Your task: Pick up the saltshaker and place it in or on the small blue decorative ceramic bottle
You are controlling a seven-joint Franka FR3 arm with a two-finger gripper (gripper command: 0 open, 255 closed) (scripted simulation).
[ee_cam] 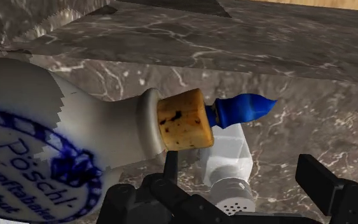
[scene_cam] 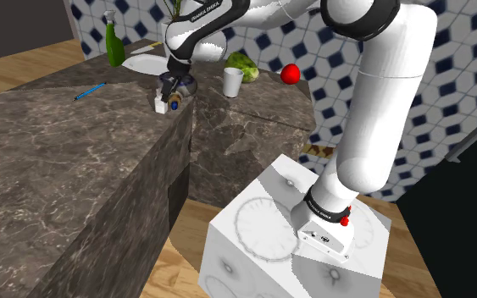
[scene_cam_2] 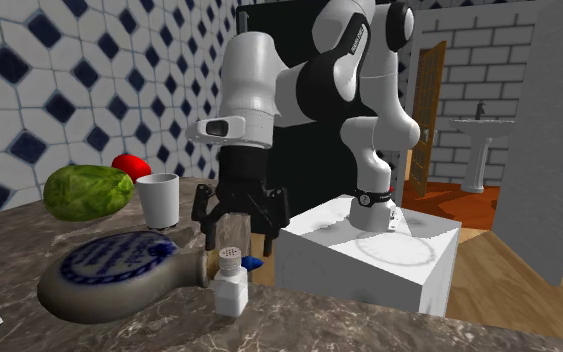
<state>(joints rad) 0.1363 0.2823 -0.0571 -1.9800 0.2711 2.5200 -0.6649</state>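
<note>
Jaws are spread wide, one black finger point(scene_cam_2: 209, 228) either side, and nothing is clasped between them. They hang straight over the saltshaker point(scene_cam_2: 231, 285), and from the wrist camera its perforated cap sits in the gap with neither finger touching it. The saltshaker stands upright on the bench point(scene_cam: 58, 161), a white body with a paler cap, right at the bench's edge nearest the stand point(scene_cam_2: 369, 255).

Just beside it lies the bottle point(scene_cam_2: 119, 272), a flat, round flask tipped over on its side, grey-white with a blue ring and blue lettering on its face. Its cork point(ee_cam: 182, 121) points toward the saltshaker, and a small blue tip point(ee_cam: 242, 108) juts out of the cork above the saltshaker's body. Whether cork and saltshaker actually touch, I cannot tell.

Moving outward along the dark marbled bench, in the second exterior view a white cup point(scene_cam_2: 159, 199) stands behind the bottle, a green leafy head point(scene_cam_2: 89, 190) sits to its left, and a red round thing point(scene_cam_2: 129, 163) peeks out behind that. Over in the shoulder view a white plate point(scene_cam: 147, 62) and a tall green bottle point(scene_cam: 113, 41) stand at the far end, and a blue pen point(scene_cam: 90, 91) lies apart toward that view's left. The blue-and-white tiled wall point(scene_cam: 448, 68) backs it all, with the white arm point(scene_cam: 380, 110) arching up from the stand and over
</note>
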